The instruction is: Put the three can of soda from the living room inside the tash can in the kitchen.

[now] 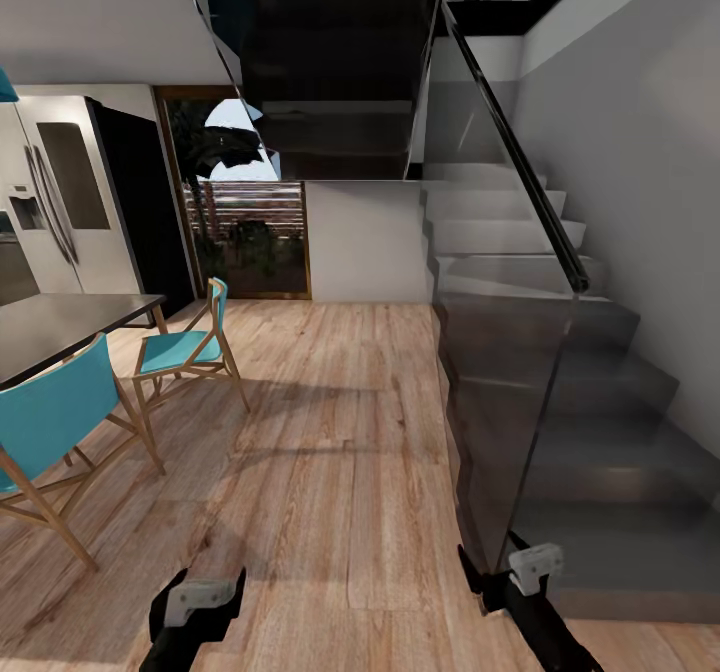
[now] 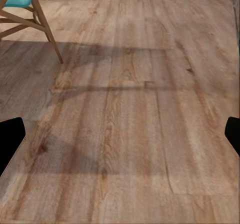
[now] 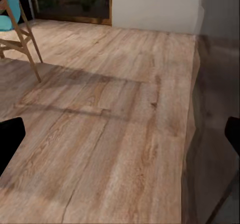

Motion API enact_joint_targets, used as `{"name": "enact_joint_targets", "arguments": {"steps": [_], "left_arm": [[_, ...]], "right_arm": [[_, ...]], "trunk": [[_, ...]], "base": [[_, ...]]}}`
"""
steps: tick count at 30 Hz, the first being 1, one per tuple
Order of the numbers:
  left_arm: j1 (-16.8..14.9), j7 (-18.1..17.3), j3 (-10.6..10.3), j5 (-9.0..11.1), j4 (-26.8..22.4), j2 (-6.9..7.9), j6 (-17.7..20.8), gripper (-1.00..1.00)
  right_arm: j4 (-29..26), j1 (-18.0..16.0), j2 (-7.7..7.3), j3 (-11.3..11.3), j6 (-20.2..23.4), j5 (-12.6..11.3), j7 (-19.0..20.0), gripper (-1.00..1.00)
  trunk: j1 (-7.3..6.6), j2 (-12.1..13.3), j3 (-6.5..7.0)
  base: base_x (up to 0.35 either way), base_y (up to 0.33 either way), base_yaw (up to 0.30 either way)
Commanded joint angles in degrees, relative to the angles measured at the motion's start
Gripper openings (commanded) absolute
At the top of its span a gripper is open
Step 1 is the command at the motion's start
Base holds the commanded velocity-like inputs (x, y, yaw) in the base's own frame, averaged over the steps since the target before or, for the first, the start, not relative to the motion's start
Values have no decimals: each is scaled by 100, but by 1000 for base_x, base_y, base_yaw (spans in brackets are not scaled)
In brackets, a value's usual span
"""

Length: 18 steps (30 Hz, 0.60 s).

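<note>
The left gripper (image 2: 120, 139) and right gripper (image 3: 120, 139) hang over the wood floor (image 1: 330, 452), fingers wide apart. A blue chair (image 1: 185, 347) sits by what may be a dark table (image 1: 60, 322).

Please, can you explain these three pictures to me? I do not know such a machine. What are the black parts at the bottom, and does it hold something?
This is a simulated wheeled robot with two arms. The large picture comes from its head camera, looking forward and down. The black parts at the bottom are its left gripper and right gripper. The other two pictures come from cameras near each gripper; the black shapes at their edges are the fingers, spread apart with nothing between them. So it holds nothing. The robot stands on a wooden floor, with blue chairs and a dark table on its left, a steel fridge behind them, and a glass-sided staircase on its right.
</note>
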Motion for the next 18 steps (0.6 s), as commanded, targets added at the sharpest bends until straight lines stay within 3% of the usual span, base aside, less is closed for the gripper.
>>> {"name": "enact_joint_targets", "arguments": {"steps": [1,4,5,6,8,11,18], "left_arm": [[104,-5,3,-26,-152,16,-57,100],[210,-9,10,-38,-32,64,-316,100],[210,-9,10,-38,-32,64,-316,100],[239,-11,14,-38,392,88,-657,100],[252,-3,18,-23,949,101,-986,100],[252,21,16,-19,1600,109,-1303,100],[236,51,27,-27,1751,111,-1384,100]], "right_arm": [[-237,5,-79,-126,67,-10,164,100],[-382,12,-151,-600,143,-24,442,100],[-382,12,-151,-600,143,-24,442,100],[-285,16,-155,-1042,147,-31,553,100],[-184,18,-142,-1347,139,-33,615,100],[-37,21,-118,-1587,133,3,677,100],[307,22,-108,-1597,128,20,686,100]], "trunk": [[0,0,0],[0,0,0],[0,0,0],[0,0,0],[0,0,0],[0,0,0],[0,0,0]], "base": [[0,0,0],[0,0,0],[0,0,0],[0,0,0],[0,0,0],[0,0,0],[0,0,0]]}}
